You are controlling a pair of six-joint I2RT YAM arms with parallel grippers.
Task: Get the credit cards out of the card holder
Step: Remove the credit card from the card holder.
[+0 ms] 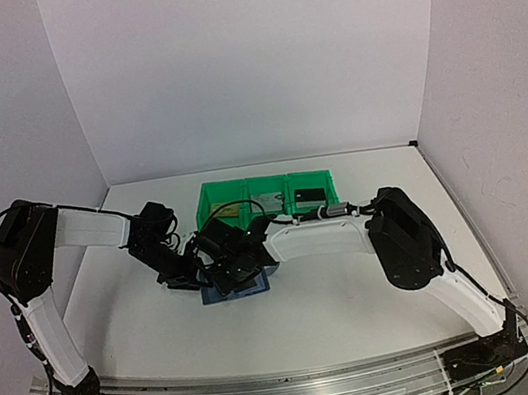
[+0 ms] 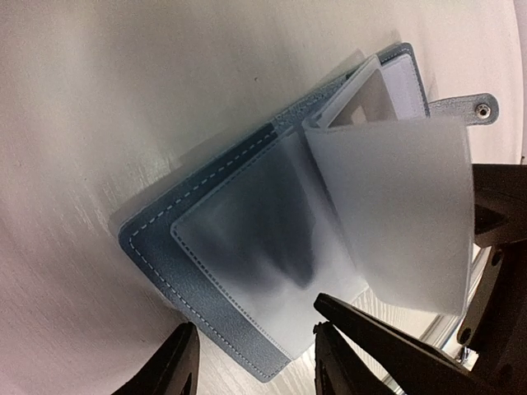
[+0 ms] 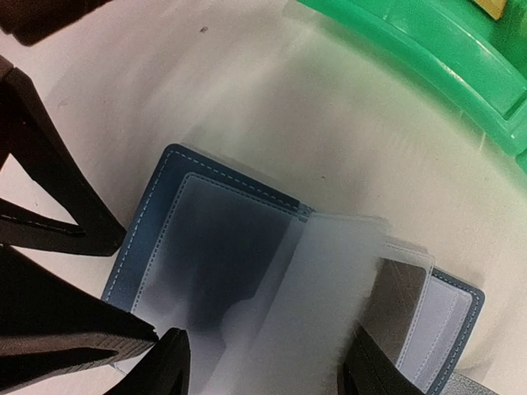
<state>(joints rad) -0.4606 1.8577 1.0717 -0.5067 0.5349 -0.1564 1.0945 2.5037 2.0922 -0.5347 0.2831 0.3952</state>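
The blue card holder (image 1: 243, 286) lies open on the table, its frosted sleeves fanned out (image 2: 247, 239) (image 3: 206, 247). A silver-grey card (image 3: 397, 298) shows inside one sleeve on the tab side. My left gripper (image 2: 251, 372) is open, with the holder's near corner between its fingers. My right gripper (image 3: 268, 372) is open too, and a raised frosted sleeve (image 3: 325, 304) stands between its fingers. The two grippers (image 1: 201, 274) (image 1: 230, 264) meet over the holder. A gold-yellow card (image 1: 229, 209) and a black card (image 1: 309, 193) lie in the green bins.
A row of three green bins (image 1: 262, 186) stands just behind the holder, its rim (image 3: 428, 49) close to my right gripper. White walls close the table at the back and on both sides.
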